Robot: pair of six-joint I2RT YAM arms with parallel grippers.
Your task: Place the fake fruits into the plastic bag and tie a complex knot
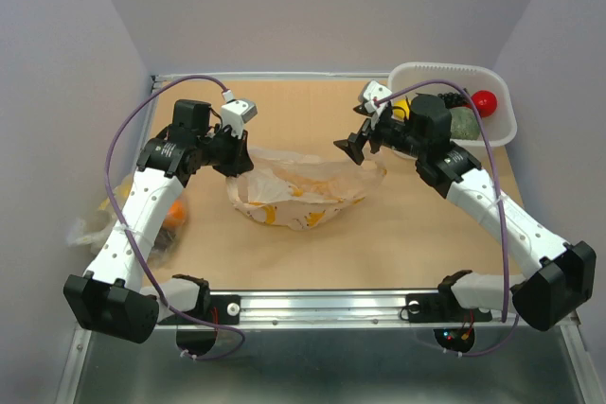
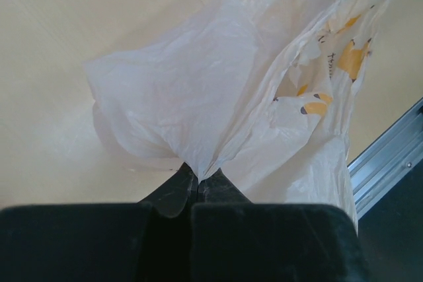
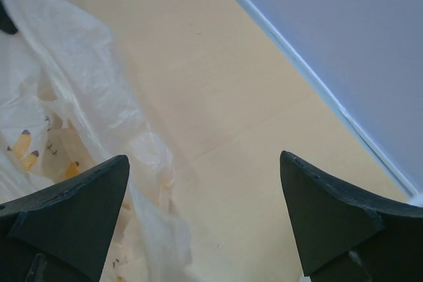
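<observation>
We see a bag (image 1: 301, 191) of thin, translucent cream plastic, crinkled and faintly glossy, lying on a surface (image 1: 312, 106) that looks like smooth, matt, pale wood or board. The left hand (image 2: 198, 181) and right hand (image 3: 203, 163) look to us like matt black plastic. The tub (image 1: 445, 67) is smooth white plastic, and the rail (image 1: 322, 307) is dull, brushed metal.

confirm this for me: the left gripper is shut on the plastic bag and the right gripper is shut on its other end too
Not quite. The left gripper is shut on the plastic bag, but the right gripper is open at its other end, clamping nothing. The right wrist view shows its jaws spread wide apart.
</observation>
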